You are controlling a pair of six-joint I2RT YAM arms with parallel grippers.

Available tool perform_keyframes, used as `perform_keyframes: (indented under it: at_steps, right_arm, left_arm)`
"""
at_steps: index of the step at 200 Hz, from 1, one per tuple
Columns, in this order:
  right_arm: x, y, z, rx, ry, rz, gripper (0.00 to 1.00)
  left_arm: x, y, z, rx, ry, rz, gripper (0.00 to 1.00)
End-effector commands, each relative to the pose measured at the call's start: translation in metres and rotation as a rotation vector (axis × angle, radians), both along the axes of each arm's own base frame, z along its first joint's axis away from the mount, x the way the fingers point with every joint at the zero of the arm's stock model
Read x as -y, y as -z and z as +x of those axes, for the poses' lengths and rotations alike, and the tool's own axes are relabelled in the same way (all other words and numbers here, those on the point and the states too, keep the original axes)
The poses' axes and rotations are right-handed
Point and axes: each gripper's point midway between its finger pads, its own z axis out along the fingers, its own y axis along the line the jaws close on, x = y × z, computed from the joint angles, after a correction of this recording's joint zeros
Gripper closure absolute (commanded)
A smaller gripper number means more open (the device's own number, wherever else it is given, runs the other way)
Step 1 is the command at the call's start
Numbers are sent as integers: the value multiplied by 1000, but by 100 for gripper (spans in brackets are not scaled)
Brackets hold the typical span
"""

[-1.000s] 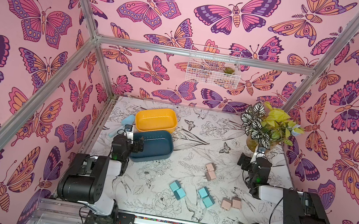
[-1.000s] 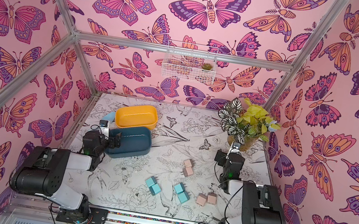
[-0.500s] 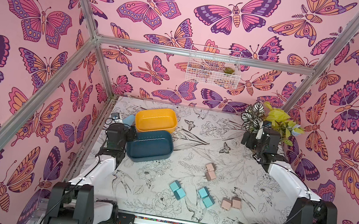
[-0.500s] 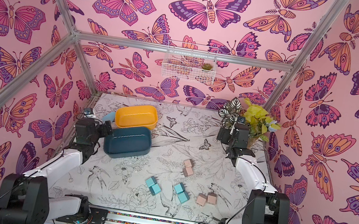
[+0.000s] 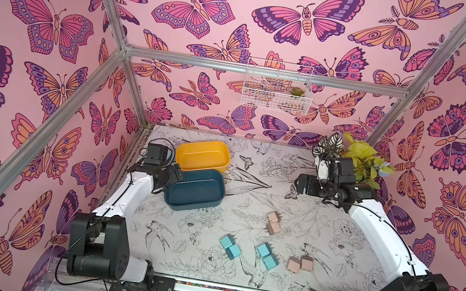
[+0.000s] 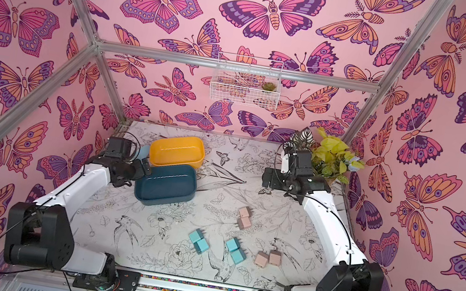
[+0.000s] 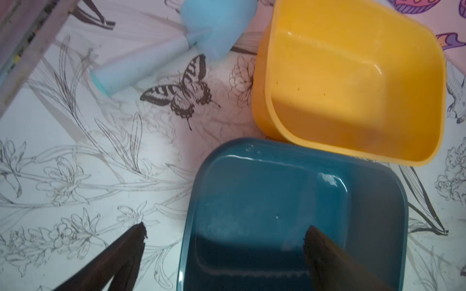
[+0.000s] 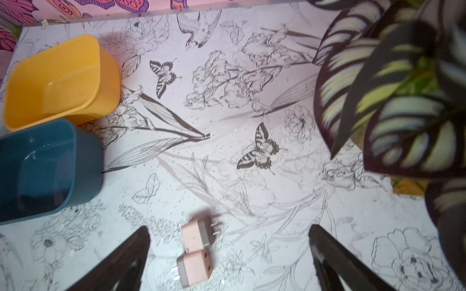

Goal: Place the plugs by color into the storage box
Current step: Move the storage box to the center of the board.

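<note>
None of the eight plugs [image 6: 244, 218] is in a tray yet; all lie loose on the surface [image 5: 191, 262]. One pink pair [image 5: 272, 223] sits touching near the middle. Toward the front edge lie a teal pair [image 5: 230, 247], a second teal pair [image 5: 267, 256] and a second pink pair [image 5: 300, 264], each pair touching. The yellow tray [image 5: 202, 155] and blue tray [image 5: 194, 189], both empty, stand close against each other near the back left corner.

The left gripper [image 7: 225, 228] hangs spread wide and empty, one finger over the blue tray's inside, the other outside its wall. The right gripper [image 8: 228, 228] is likewise released and holds nothing. It hovers toward the back right corner beside the plant [image 5: 358, 162].

The plugs look light, rigid and smooth, so probably a little slippery. The best hold is likely across two opposite flat faces of the body, clear of the prongs. Because each touches its neighbour, grip across the free faces or the neighbour may get dragged.
</note>
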Motion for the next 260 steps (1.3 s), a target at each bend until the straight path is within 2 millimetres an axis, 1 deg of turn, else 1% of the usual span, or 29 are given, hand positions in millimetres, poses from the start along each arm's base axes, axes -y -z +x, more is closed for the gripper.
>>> perform_keyframes:
  at_steps: [1,15,32,42,50,75,87,99,109,113,123,126,134,144,165,182,202,221,237,249,260]
  right_arm:
    - [-4,6,-36,-122,7,41,1]
    - [-7,15,-43,-147,7,33,1]
    - [-19,25,-45,-170,-7,53,1]
    - [-29,28,-42,-180,-21,85,1]
    - [-36,30,-39,-188,-32,116,1]
    - [-60,33,-26,-196,-78,165,1]
    - [-71,33,-22,-201,-102,161,1]
    - [-81,36,-20,-212,-122,155,1]
    - [-91,38,-21,-223,-144,150,1]
    - [-94,40,-23,-230,-155,145,0]
    - [-103,39,-27,-234,-182,134,2]
    - [-106,50,-27,-262,-188,120,3]
    - [-111,56,-31,-281,-204,102,5]
    - [-116,63,-34,-299,-217,76,6]
    - [-119,72,-36,-315,-225,50,7]
    - [-119,75,-34,-311,-213,53,8]
    - [-122,74,-31,-302,-207,72,11]
    - [-125,74,-31,-305,-212,82,15]
    - [-125,77,-32,-320,-218,75,19]
    - [-126,81,-34,-331,-219,74,19]
    - [-127,82,-35,-335,-225,74,19]
  left_arm:
    - [15,6,-25,-114,11,-96,0]
    - [21,15,-31,-151,13,-134,1]
    - [28,26,-37,-198,28,-172,4]
    - [30,30,-44,-244,33,-182,8]
    - [30,30,-48,-275,35,-177,11]
    - [21,28,-53,-278,23,-125,17]
    - [21,29,-51,-281,36,-121,20]
    - [23,32,-47,-290,51,-133,26]
    - [26,34,-42,-297,69,-141,32]
    - [27,35,-40,-299,77,-141,34]
    - [29,36,-37,-305,99,-134,37]
    - [30,37,-36,-308,105,-132,38]
    - [30,39,-34,-313,117,-124,41]
    - [33,39,-32,-314,129,-121,47]
    - [45,41,-31,-321,177,-117,50]
    - [56,43,-31,-328,210,-131,56]
    - [74,41,-33,-336,198,-209,58]
    - [96,36,-36,-346,185,-287,62]
    - [108,31,-39,-337,190,-263,62]
    - [118,29,-37,-333,218,-255,62]
    - [126,31,-35,-345,227,-263,62]
